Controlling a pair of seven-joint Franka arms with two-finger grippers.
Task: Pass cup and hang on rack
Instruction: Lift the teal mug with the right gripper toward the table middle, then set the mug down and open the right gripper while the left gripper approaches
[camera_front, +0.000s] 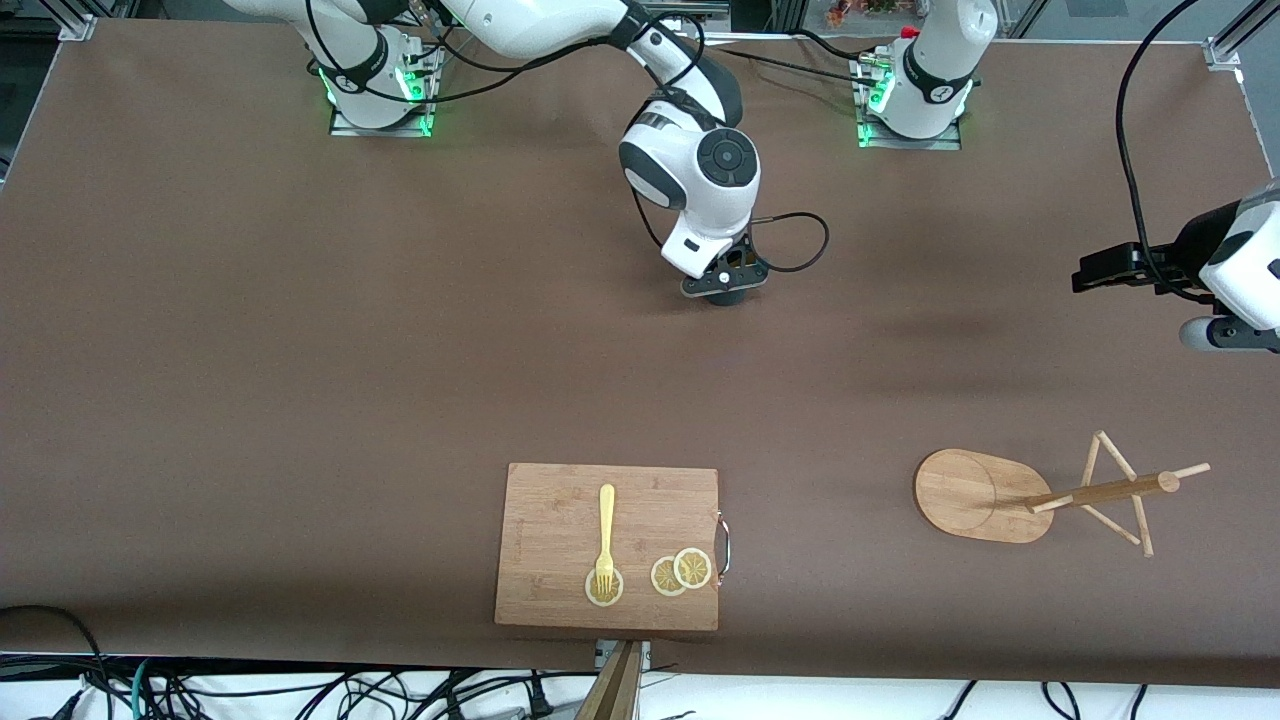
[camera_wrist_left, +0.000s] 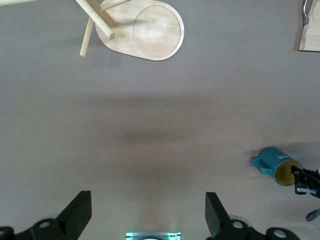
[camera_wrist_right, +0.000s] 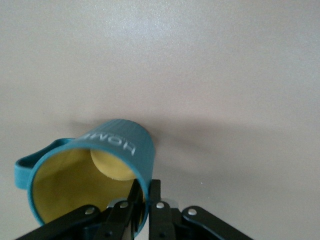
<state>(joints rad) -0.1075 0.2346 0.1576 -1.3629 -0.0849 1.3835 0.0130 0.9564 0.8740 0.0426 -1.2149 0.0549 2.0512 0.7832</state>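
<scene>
The cup (camera_wrist_right: 90, 170) is pinched by its rim in the right gripper (camera_wrist_right: 145, 200), one finger inside and one outside, tilted with its mouth toward the wrist, low over mid-table. The left gripper (camera_wrist_left: 147, 215), fingers spread and empty, hovers toward the left arm's end of the table, its arm waiting. The rack (camera_front: 1050, 495) stands nearer the front camera; the cutting board (camera_front: 610, 545) lies well apart, and judging from this layout nothing obstructs the handover path.
</scene>
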